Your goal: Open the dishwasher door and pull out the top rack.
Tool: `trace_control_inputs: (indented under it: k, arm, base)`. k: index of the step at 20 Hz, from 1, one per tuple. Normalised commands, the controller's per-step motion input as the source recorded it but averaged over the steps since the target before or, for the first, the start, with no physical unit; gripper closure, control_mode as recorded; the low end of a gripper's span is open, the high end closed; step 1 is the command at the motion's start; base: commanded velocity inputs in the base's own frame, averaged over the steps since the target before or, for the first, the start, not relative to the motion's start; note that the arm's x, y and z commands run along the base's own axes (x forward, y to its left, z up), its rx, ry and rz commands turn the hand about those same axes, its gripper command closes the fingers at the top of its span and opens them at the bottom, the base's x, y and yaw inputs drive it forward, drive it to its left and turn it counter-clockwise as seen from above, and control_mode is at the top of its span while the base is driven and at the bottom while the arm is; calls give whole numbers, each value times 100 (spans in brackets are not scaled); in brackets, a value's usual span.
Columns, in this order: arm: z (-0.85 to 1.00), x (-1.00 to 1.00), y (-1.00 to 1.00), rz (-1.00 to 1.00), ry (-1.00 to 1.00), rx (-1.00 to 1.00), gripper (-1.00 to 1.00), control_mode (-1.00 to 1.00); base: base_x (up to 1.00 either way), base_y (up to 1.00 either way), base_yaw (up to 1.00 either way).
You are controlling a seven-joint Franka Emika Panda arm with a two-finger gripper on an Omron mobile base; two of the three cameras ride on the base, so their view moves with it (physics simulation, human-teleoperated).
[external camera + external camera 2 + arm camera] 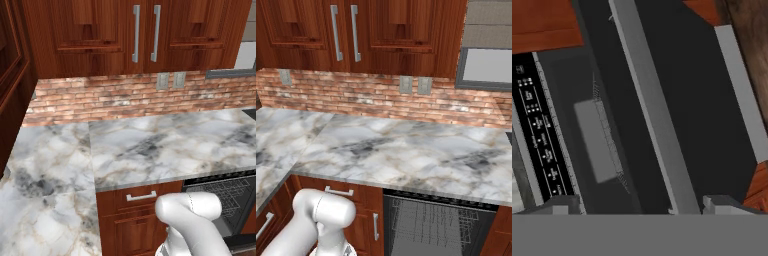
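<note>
Fingers spread wide, gripping nothing; door handle runs between them, rack beyond.

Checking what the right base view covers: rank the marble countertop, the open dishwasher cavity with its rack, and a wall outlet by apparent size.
1. Marble countertop, largest.
2. Dishwasher opening with the top rack, cut off by the frame's bottom edge.
3. Wall outlet, smallest; farther from the camera, so true size is unsure.
</note>
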Motion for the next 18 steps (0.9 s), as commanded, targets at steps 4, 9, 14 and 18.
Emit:
trace_control_inputs:
  k: [4,9,14,18]
  arm:
    - [37,-28,-6,1,-4,3,-100,-100]
    - [40,-18,-5,1,0,4,-100,-100]
    - [34,-10,-4,0,2,4,-100,-100]
    - [21,-5,-1,-1,3,2,-100,-100]
  base:
    - [0,0,0]
    - [0,0,0]
    - [0,0,0]
    - [0,0,0]
